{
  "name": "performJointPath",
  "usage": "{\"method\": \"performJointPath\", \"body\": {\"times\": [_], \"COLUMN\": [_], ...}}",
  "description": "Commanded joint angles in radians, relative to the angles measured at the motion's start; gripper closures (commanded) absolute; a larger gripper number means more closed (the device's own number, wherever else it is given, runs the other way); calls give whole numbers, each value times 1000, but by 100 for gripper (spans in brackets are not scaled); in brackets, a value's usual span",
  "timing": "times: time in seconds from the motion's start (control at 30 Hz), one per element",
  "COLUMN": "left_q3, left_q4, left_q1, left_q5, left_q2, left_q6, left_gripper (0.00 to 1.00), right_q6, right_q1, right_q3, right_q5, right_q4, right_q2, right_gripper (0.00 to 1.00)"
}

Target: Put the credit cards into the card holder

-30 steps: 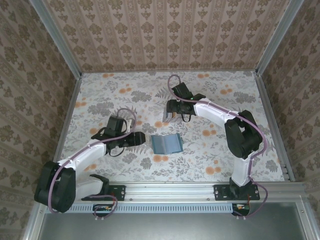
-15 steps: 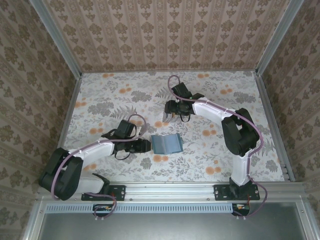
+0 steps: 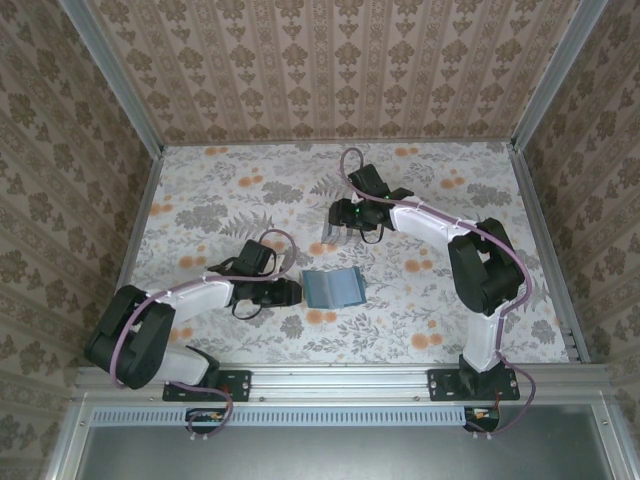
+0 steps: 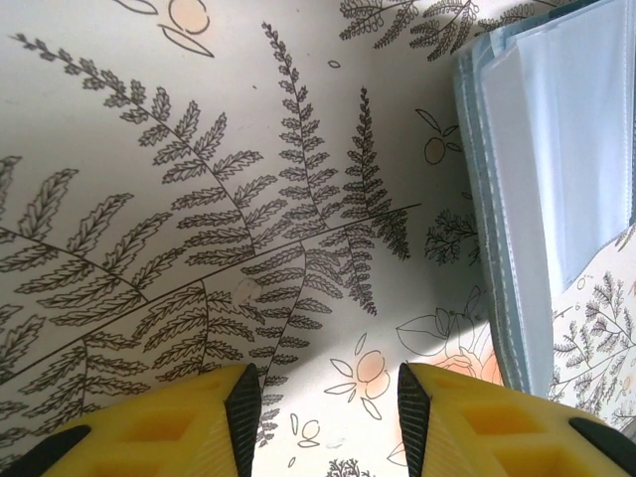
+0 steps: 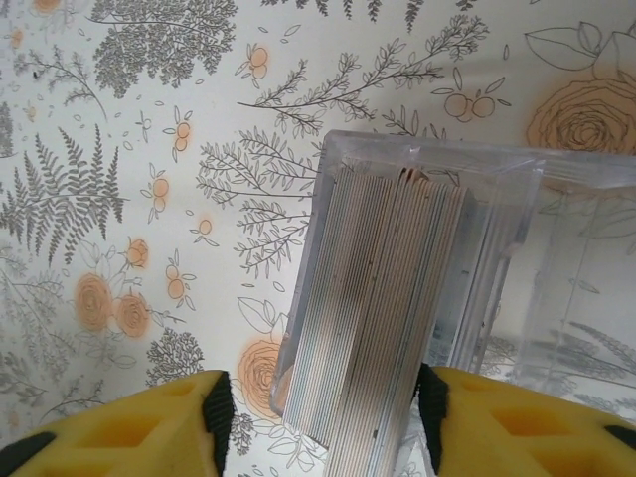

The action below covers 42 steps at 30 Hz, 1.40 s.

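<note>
Below, floral table, patterned walls; left claw, right claw both agape.

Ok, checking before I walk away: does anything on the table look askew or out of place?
Nothing spilled or damaged. The teal wallet lies open mid-table, and the card stack sits crowded against one side of the clear card holder.

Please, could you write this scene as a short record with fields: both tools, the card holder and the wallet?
left tool: open, nothing between its fingers, low over the floral-print table
right tool: open, one finger on each side of the card stack in the clear plastic slotted card holder
teal folding wallet: lying open, directly in front of the left tool
card holder position: farther from the arm bases than the wallet, apart from it
</note>
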<state>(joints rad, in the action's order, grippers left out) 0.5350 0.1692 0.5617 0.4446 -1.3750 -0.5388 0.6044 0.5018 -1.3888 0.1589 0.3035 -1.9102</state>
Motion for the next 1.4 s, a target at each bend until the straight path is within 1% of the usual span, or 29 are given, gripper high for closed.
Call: {"method": "performJointPath", "body": {"times": [0.0,0.1,0.17,0.23,0.3,0.43,0.5,0.67,0.77,0.9,1.0,1.1,1.23,1.37], "left_q3": [9,10,4,10,18,7,19,8,17,8,20,12,25,13], "left_q4": [-6,-4,-9,-10,-7,-24,-23,-43,-35,-42,-31,-32,-25,-28], "left_q1": [0,0,0,-3,-3,-5,-5,-3,-3,-5,-5,-5,-6,-6], "left_q5": [-14,-17,-35,-27,-15,-35,-20,-27,-13,-28,-15,-33,-22,-40], "left_q2": [-8,-4,-5,-14,-18,-20,-30,-38,-45,-39,-43,-33,-39,-21], "left_q6": [-7,-3,-4,-6,-1,-8,-6,-11,-4,-7,2,0,5,-2], "left_gripper": [56,56,56,56,56,55,55,55,55,55,55,55,56,55], "right_q6": [18,23,25,23,22,2,1,5,6,0,2,1,1,-4], "right_q1": [-4,-7,-11,-11,-11,-13,-12,-14,-14,-16,-16,-17,-19,-22], "right_q3": [28,48,41,41,55,45,53,50,56,41,62,61,78,74], "right_q5": [58,70,86,83,79,96,98,129,120,125,100,87,54,43], "right_q4": [-57,-90,-89,-81,-96,-91,-95,-108,-109,-85,-85,-65,-40,-6], "right_q2": [40,46,40,49,61,66,70,55,56,49,69,81,107,120], "right_gripper": [49,53,58,62,64,67,68,78,83,91,96,100,100,100]}}
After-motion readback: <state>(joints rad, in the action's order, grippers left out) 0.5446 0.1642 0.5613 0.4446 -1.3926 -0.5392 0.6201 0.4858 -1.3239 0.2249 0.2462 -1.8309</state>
